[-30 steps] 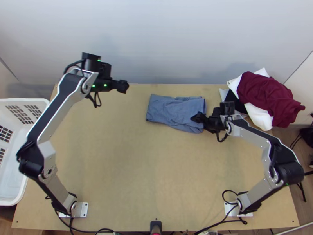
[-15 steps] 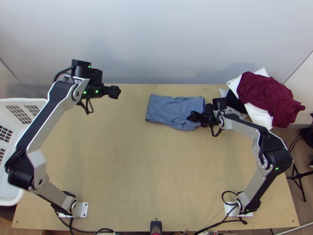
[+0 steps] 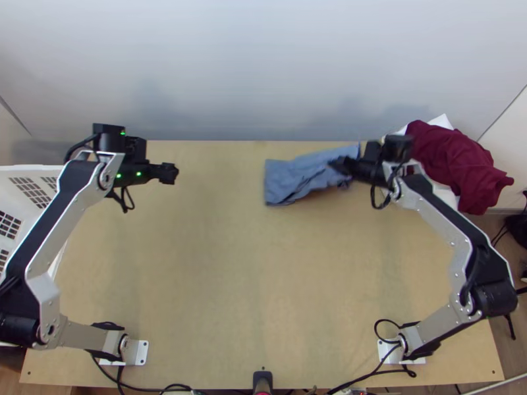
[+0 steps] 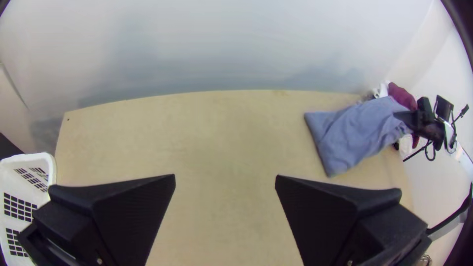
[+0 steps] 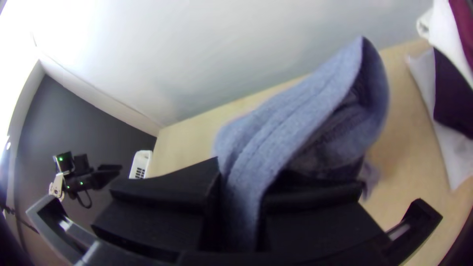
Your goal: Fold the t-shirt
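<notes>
T-shirt [image 3: 290, 179], near far edge [image 3: 224, 141], open tabletop [image 3: 217, 263] beside

Silver-grey links [image 3: 433, 325], rounded black joints [image 3: 495, 299], looping black cables [image 3: 375, 329], small green lights [image 3: 138, 174], white base plates [image 3: 141, 352]

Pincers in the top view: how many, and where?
2: the left pincer, above the table toward its far left corner; the right pincer, holding the blue t-shirt near the clothes pile.

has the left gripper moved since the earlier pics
Yes. In the top view the left gripper has shifted left and toward the near edge of the table, ending nearer the fixed white basket.
</notes>
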Controlling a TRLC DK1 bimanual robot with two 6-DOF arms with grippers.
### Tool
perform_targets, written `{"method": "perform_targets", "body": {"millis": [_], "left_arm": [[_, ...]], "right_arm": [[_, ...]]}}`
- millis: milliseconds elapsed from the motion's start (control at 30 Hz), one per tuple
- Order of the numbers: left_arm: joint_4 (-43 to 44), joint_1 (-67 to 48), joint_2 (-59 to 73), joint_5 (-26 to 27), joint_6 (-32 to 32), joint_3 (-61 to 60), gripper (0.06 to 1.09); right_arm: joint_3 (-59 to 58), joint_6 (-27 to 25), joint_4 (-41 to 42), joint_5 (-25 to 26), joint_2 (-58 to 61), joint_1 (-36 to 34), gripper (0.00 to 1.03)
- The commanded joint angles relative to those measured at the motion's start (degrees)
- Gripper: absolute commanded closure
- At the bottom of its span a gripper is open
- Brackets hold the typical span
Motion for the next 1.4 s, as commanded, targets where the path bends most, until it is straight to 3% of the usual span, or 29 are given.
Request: {"method": "perform_targets", "body": {"millis": [0, 300, 500, 733, 1067, 1367], "left_arm": [[0.69, 3.0, -1.94, 0.38, 0.89, -3.4, 0.1], [1.13, 4.58, -2.91, 0.38, 2.56, -3.23, 0.1], [1.22, 6.16, -2.73, 0.46, 3.7, -3.84, 0.1], [2.8, 5.81, -2.47, 0.46, 3.52, -6.22, 0.1], [4.38, 5.2, -1.86, 0.73, 3.08, -8.06, 0.1], [4.38, 5.2, -2.21, 0.82, 3.61, -9.73, 0.1]], "right_arm": [[12.81, 0.16, -2.46, 2.06, 1.56, -0.78, 1.0], [34.78, 0.95, -8.7, 4.26, 10.35, -6.93, 1.0], [42.43, 1.39, -8.26, 8.3, 10.26, -13.17, 1.0], [50.34, 1.31, -9.23, 7.95, 11.93, -22.49, 1.0], [48.76, -1.15, -12.92, 5.93, 10.79, -30.05, 1.0], [26.26, -10.12, -11.95, 3.03, -1.08, -33.82, 1.0]]}}
